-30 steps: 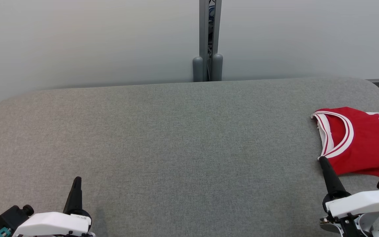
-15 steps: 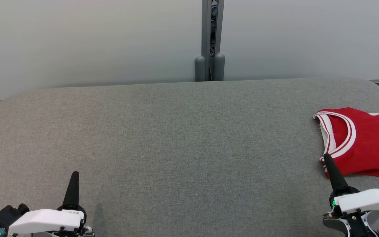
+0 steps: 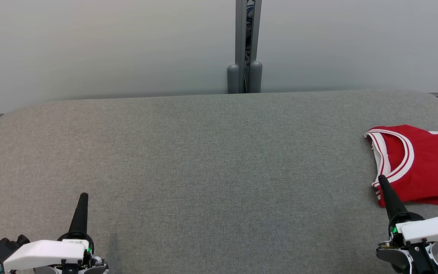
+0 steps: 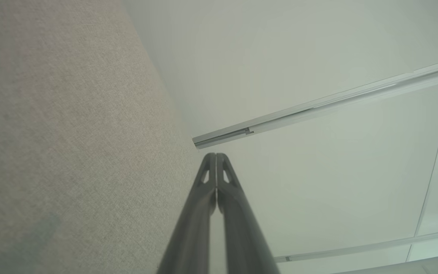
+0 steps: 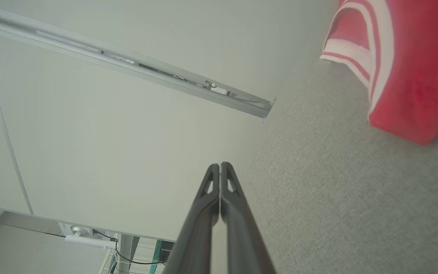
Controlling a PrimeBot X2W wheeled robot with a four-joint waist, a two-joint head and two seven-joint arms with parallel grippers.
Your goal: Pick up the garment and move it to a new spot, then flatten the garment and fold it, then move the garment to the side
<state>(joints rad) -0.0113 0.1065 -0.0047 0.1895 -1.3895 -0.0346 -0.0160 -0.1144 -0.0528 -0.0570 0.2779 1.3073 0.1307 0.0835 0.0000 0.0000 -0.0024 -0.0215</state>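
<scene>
Head view: the red sleeveless jersey with white-striped trim lies at the right end of the grey fabric-covered table, near my right claw; my left claw is well apart. Left wrist view: fingers pressed together, holding nothing. Right wrist view: the same, jersey beside them.

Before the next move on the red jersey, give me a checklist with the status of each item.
1. The red jersey lies on the gray table: ok.
2. The whole jersey is in the head view: not ok, the picture's right edge cuts it off.
3. The jersey is folded: cannot tell.
4. The right gripper is empty: ok, jaws shut, beside the jersey.
5. The left gripper is empty: ok, jaws shut.
6. Jaws are open for a grasp: not ok.
</scene>
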